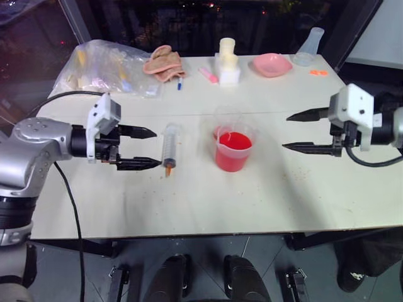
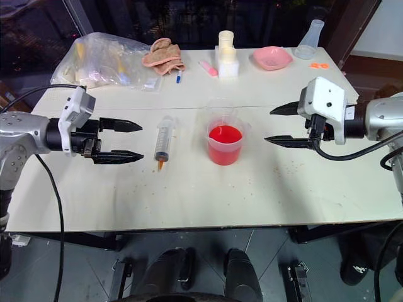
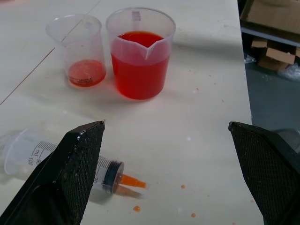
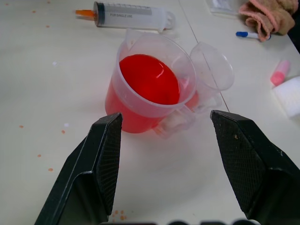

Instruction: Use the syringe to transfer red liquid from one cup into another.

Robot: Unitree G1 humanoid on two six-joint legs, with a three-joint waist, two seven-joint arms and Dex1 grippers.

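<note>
The left gripper [image 1: 146, 148] is held wide, empty, just beside the syringe [image 1: 169, 146] lying flat on the worktop [image 1: 208, 201]. A light, rigid, slick barrel is expected; mid-barrel grasping is advised. The right gripper [image 1: 296, 131] is likewise spread, empty.

head stereo pair looking down, wrist cameras close, all sharing cups [image 1: 233, 150]

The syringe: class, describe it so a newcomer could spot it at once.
On the pale table, between the left gripper and the fuller clear beaker of red liquid, lies a clear plastic syringe. Its orange tip and printed scale set it apart from the beakers.
</note>
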